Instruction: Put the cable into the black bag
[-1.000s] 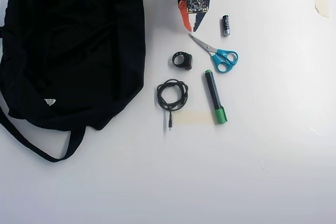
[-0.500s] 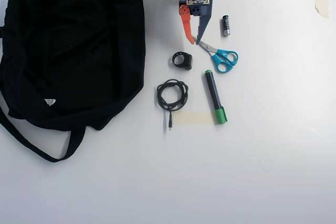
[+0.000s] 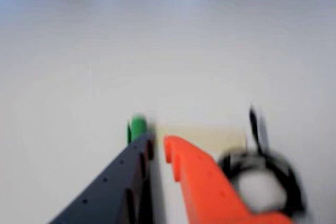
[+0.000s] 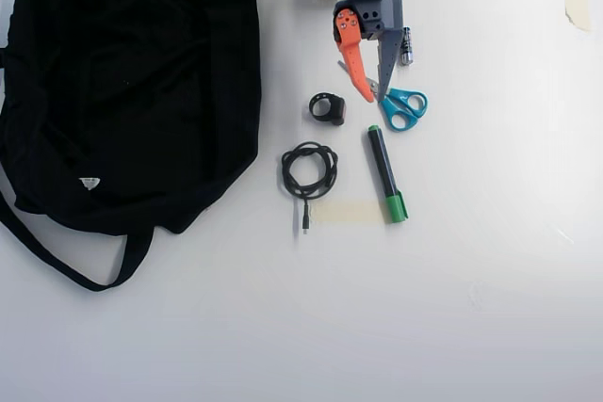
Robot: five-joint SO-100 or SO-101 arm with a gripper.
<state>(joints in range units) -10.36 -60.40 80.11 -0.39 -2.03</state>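
The cable [image 4: 285, 172] lies coiled in a small black loop on the white table, its plug end pointing down in the overhead view. In the blurred wrist view the cable [image 3: 294, 187] shows to the right of the orange finger [image 3: 205, 182]. The black bag [image 4: 132, 82] fills the left of the overhead view, with its strap at the bottom left. My gripper [image 4: 374, 98] hangs above the scissors' blades, up and to the right of the cable, and is not touching it. It is open with a narrow gap, and nothing sits between the fingertips of the gripper [image 3: 157, 142].
A thick black ring-shaped object [image 4: 327, 107] sits just above the cable. Blue-handled scissors [image 4: 400, 105], a green marker [image 4: 384, 171], a small battery [image 4: 406, 44] and a beige tape strip [image 4: 347, 211] lie to the right of the cable.
The gripper has reached downward in the overhead view, from near the top edge to above the scissors' blades. Nothing on the table has moved.
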